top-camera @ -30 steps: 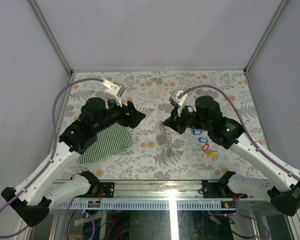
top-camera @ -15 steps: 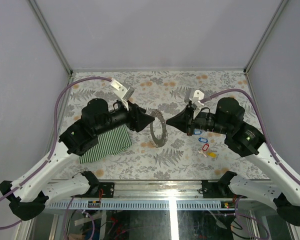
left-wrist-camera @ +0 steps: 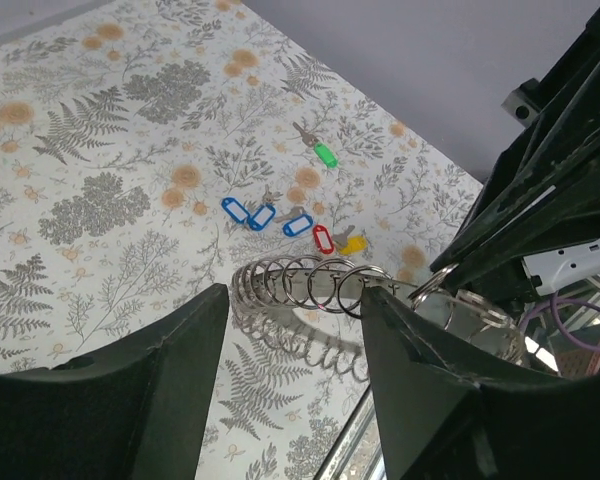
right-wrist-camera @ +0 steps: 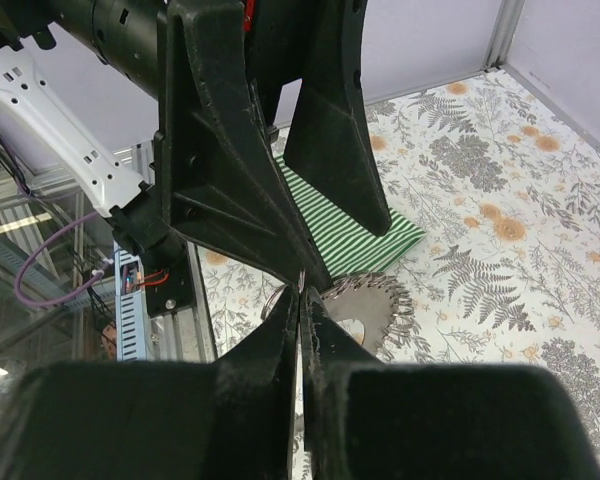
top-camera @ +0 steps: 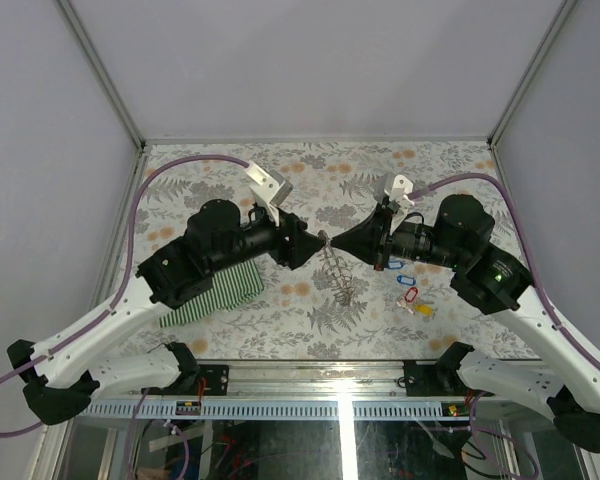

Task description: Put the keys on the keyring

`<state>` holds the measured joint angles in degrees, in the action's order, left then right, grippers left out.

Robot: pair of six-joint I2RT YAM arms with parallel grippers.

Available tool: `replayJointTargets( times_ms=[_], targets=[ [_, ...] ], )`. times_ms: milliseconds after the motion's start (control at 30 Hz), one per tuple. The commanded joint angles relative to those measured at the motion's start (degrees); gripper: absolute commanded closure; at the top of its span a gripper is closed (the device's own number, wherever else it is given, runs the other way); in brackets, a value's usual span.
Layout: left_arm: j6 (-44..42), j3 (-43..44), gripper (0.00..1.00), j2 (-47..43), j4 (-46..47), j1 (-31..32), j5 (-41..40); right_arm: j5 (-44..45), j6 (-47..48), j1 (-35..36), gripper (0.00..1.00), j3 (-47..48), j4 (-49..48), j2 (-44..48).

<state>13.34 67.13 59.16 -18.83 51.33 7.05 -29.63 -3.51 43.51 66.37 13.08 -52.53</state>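
Top external: arms point inward, tips meeting; right gripper (top-camera: 332, 241) pinches large silvery coiled metal keyring (top-camera: 338, 276), dangling below spread left gripper (top-camera: 316, 245).

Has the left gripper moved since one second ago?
Yes. The left gripper moved right, away from the striped cloth, to the right gripper holding the keyring.

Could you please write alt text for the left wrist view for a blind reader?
The silvery keyring hangs coiled between the open fingers of the left hand, pinched at one end by the right hand. Beyond it, blue, red, yellow and green keys lie on the floral table.
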Motion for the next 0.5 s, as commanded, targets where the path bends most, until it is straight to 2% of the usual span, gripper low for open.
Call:
replayJointTargets(
  times_ms=[0, 467],
  targets=[
    [-1.61, 2.15, 0.43, 0.8, 4.1, 2.13, -2.13, 0.37, -1.63, -0.05, 1.0, 3.08, -5.5, 1.37],
    [-2.27, 1.61, 0.37, 0.13, 4.33, 4.53, -4.97, 6.82, -2.69, -0.01, 1.0, 2.18, -5.41, 2.75]
  ],
)
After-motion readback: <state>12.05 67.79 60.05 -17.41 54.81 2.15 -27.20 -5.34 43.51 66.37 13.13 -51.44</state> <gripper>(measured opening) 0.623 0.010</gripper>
